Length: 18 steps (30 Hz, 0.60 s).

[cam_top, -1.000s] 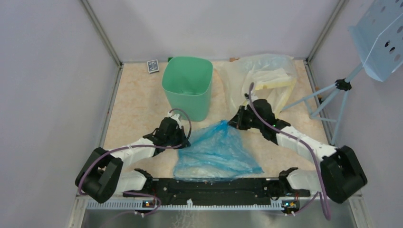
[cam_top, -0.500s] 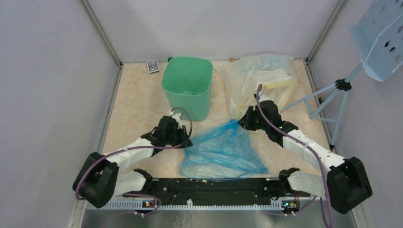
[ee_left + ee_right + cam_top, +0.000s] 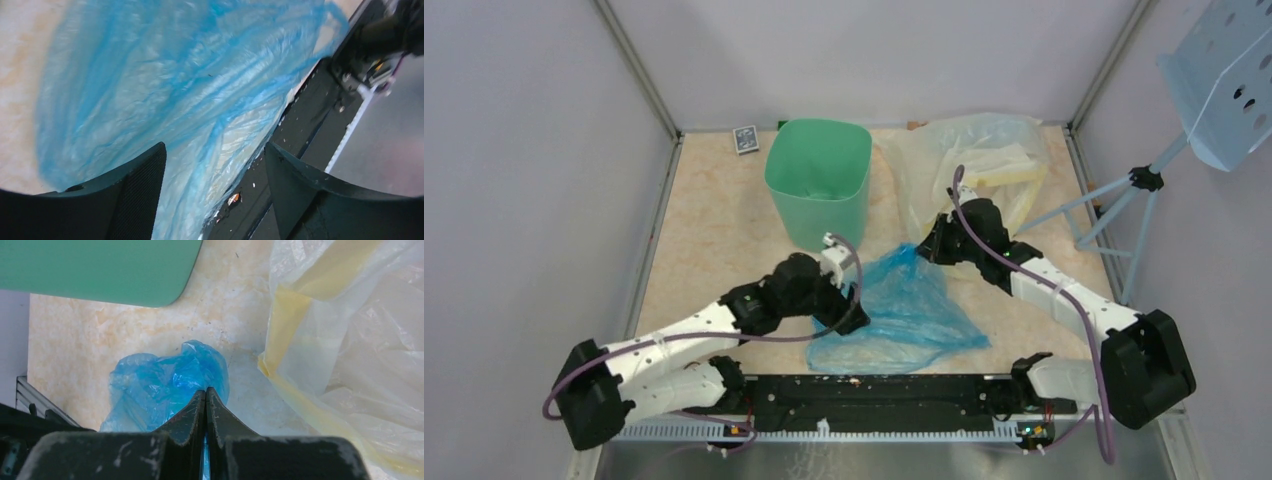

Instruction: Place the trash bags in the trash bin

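Note:
The blue trash bag (image 3: 909, 310) lies crumpled on the table in front of the mint-green trash bin (image 3: 819, 185), which stands upright and apart from it. My right gripper (image 3: 932, 247) is shut on the bag's far corner, and blue film shows between its closed fingers (image 3: 205, 391). From the right wrist, the bag (image 3: 160, 380) bunches just ahead and the bin's wall (image 3: 100, 270) is at the top left. My left gripper (image 3: 844, 312) hovers over the bag's left side. Its jaws (image 3: 215, 150) stand open with nothing gripped, and the bag (image 3: 175, 75) spreads below.
A large clear bag with yellow bands (image 3: 979, 170) lies at the back right, close to my right gripper (image 3: 350, 340). A small dark box (image 3: 744, 139) sits left of the bin. A tripod (image 3: 1134, 190) stands by the right wall. The black base rail (image 3: 874, 395) borders the bag's near edge.
My left gripper has let go, opened, and swung right over the blue bag. The right gripper has kept its grip, and the bag has shifted a little to the right.

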{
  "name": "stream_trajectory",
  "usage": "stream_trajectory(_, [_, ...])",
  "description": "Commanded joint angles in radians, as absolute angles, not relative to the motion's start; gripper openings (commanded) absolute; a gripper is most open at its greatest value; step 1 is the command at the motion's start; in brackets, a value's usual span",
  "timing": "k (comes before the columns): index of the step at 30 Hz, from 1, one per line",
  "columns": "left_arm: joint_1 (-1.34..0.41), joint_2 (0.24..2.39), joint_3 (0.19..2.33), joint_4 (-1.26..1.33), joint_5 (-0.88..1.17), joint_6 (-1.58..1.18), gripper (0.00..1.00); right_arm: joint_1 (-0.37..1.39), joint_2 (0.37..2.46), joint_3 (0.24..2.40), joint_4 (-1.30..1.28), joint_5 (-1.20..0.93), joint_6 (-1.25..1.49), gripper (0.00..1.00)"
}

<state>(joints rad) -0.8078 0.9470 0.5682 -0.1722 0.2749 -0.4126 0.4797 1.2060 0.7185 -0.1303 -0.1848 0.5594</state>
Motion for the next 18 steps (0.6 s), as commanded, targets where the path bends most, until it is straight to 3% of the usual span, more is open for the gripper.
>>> stream_trajectory(1, [-1.001, 1.095, 0.679, -0.237, 0.035, -0.33, 0.79, 0.469, 1.225, 0.783, -0.113, -0.235, 0.533, 0.0])
stream_trajectory(6, [-1.104, 1.277, 0.768, -0.268, -0.088, -0.284, 0.82, 0.469, 1.23, 0.785, -0.116, -0.263, 0.532, 0.0])
stream_trajectory(12, [-1.115, 1.417, 0.816, -0.291, -0.092, -0.292, 0.61, 0.469, 1.243, 0.799, -0.141, -0.281, 0.515, 0.0])
stream_trajectory(18, [-1.129, 1.372, 0.803, -0.264, -0.007, -0.297, 0.12, 0.469, 1.25, 0.819, -0.173, -0.26, 0.493, 0.0])
